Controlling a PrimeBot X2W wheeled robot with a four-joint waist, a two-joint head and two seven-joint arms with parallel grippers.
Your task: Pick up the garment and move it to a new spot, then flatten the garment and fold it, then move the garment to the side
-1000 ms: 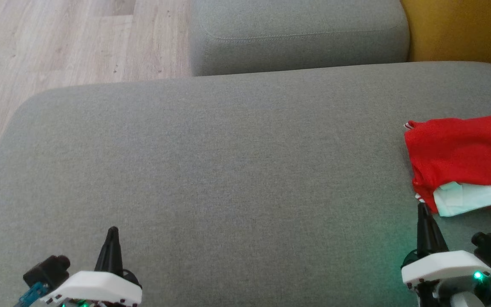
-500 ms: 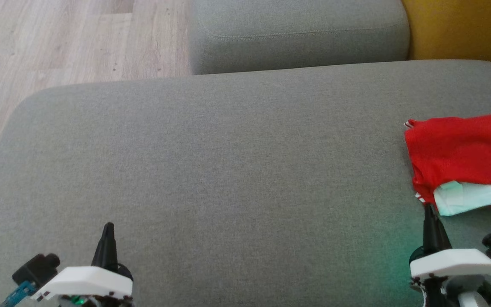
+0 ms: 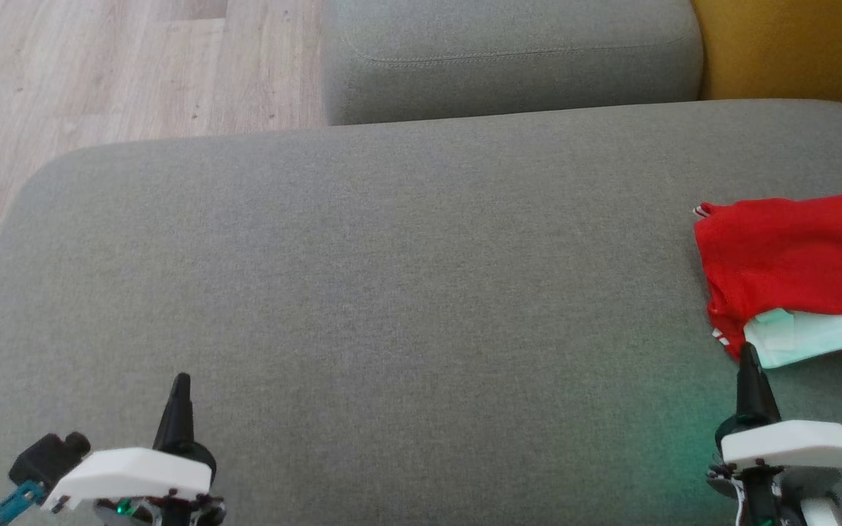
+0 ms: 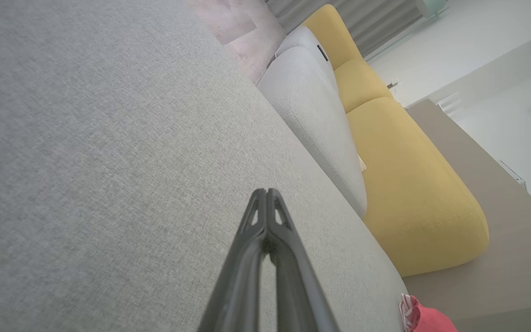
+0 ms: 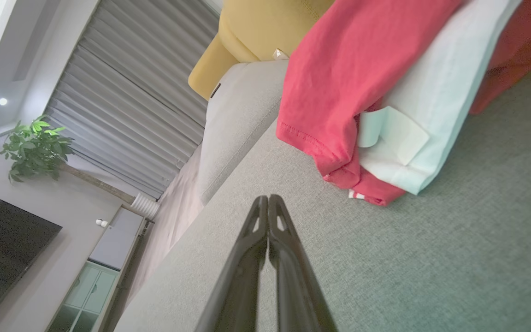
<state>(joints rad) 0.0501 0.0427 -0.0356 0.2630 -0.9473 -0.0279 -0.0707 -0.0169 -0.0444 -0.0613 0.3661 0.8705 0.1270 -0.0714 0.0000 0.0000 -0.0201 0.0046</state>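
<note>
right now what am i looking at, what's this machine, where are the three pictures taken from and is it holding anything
This is a wheeled robot with two arms, each ending in a pincer of two long dark fingers. One picture comes from a camera on its head, looking down at a grey sofa cushion; the left pincer shows at the lower left and the right pincer at the lower right. The other two pictures come from cameras on each wrist, looking along that arm's own fingers. On the cushion lies a red garment with a pale part showing, just past the right pincer's tip. Both pincers are shut and hold nothing.
</note>
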